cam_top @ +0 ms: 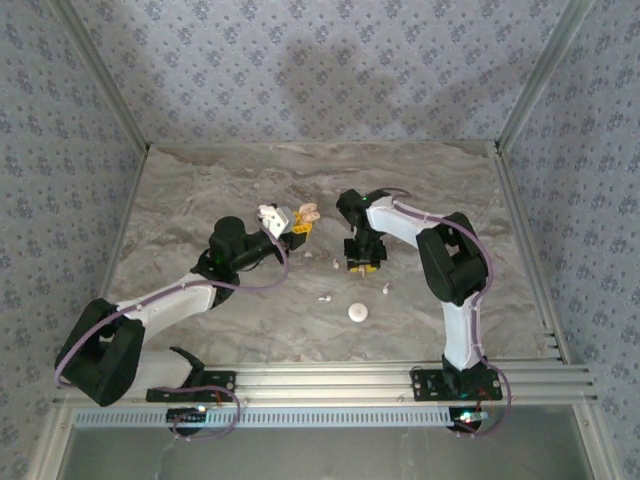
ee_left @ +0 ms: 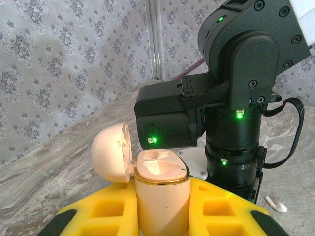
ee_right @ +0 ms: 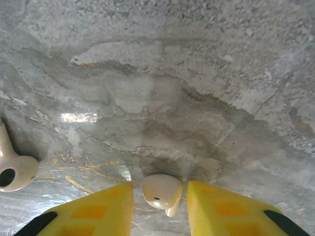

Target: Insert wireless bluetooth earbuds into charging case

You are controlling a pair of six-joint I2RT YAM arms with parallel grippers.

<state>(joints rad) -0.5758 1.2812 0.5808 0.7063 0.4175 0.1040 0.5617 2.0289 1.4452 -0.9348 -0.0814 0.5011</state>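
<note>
My left gripper [ee_left: 162, 216] is shut on the peach charging case [ee_left: 161, 196] and holds it upright above the table. The case's lid [ee_left: 109, 153] is swung open to the left and both sockets are empty. In the top view that case [cam_top: 303, 214] sits at the left gripper's [cam_top: 295, 226] tip, mid-table. My right gripper [ee_right: 160, 199] points down at the table, open, with one white earbud [ee_right: 161, 191] lying between its yellow fingers [ee_right: 93, 211], a gap on each side. A second earbud [ee_right: 12, 169] lies to its left.
More earbuds lie on the marble top [cam_top: 325, 297] [cam_top: 387, 289], and a round white piece [cam_top: 358, 313] lies nearer the arms. The right arm's black wrist [ee_left: 236, 98] stands close behind the case. An earbud [ee_left: 276, 204] rests beside it.
</note>
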